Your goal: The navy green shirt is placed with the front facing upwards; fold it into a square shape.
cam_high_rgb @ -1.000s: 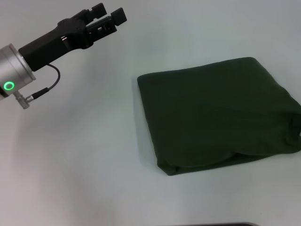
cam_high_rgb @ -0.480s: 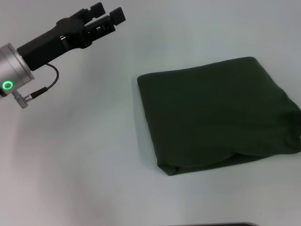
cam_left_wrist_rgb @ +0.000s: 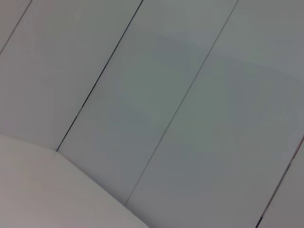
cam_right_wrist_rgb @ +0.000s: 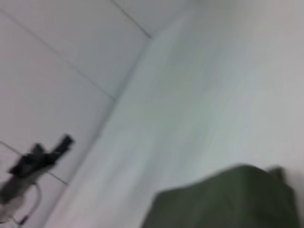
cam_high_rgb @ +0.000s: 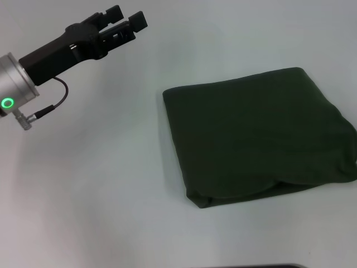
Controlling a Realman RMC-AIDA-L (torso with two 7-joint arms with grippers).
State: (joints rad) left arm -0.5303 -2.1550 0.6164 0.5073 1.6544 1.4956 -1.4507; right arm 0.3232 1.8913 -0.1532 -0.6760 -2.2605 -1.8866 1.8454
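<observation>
- Left end effector [cam_high_rgb: 124, 17] has stayed still since the earlier frame, fingers spread, empty.
- Navy green shirt [cam_high_rgb: 256, 134] lies unchanged on the desk [cam_high_rgb: 100, 190], already a folded square; folding appears complete.
- Right end effector: out of view.

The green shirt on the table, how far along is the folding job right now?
Folding looks essentially done: the navy green shirt lies on the table as a compact, roughly square bundle, plain side up, no sleeves sticking out. Nothing is in hand; the left gripper is open, raised off to the shirt's left, clear of it. The right gripper is out of view. At most, the slightly bulging near edge could be tidied.
</observation>
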